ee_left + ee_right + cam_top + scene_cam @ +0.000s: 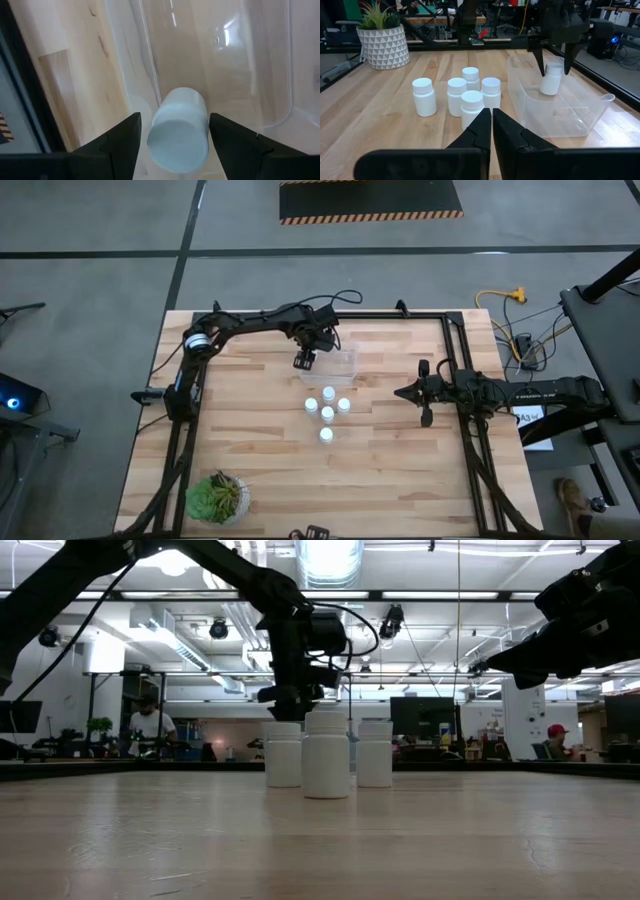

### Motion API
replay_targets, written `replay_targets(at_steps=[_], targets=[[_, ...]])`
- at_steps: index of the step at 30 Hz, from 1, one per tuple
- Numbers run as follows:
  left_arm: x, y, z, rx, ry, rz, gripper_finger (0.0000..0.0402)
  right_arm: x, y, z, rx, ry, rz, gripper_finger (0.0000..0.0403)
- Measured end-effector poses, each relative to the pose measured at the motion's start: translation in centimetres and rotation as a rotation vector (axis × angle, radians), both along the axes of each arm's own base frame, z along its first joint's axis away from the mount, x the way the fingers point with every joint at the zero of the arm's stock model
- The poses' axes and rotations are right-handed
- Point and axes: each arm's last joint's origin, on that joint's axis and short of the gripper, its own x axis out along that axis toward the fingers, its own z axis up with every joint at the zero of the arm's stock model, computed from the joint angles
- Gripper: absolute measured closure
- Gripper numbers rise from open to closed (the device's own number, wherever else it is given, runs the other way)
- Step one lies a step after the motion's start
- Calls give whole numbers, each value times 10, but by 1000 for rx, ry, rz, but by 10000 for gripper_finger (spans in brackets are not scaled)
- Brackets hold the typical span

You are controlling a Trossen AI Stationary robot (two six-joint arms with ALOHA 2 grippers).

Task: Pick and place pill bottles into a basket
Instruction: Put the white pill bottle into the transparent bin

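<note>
The left claw (554, 62) holds one pill bottle (551, 79) upright, fingers clamped on its sides, inside the clear basket (570, 122), while five bottles (455, 95) stand grouped on the desk (370, 130); they look light, rigid and smooth, best gripped mid-body.

White pill bottles (470, 95), clear basket (560, 112), green plant (215, 498)
</note>
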Motion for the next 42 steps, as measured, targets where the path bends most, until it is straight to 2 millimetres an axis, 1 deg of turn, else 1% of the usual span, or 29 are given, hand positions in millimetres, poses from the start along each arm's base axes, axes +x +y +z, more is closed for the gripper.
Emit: replay_targets(at_steps=[16,21,23,29,34,37,42], targets=[[-4,-15,27,14,-58,-4,185,0,0,0,-5,-1,1,394],[-8,-26,44,10,-92,-10,185,0,0,0,-7,-1,-1,394],[-9,-34,52,10,-114,-23,185,0,0,0,-11,-1,0,394],[-21,-56,89,22,-211,-55,184,0,0,0,-17,-2,1,394],[-29,-79,113,-24,-297,-96,184,0,0,0,-16,-2,1,394],[-32,-96,122,-31,-314,-137,184,0,0,0,-15,-2,1,394],[-34,-120,129,-47,-330,-180,184,0,0,0,-14,-3,1,394]])
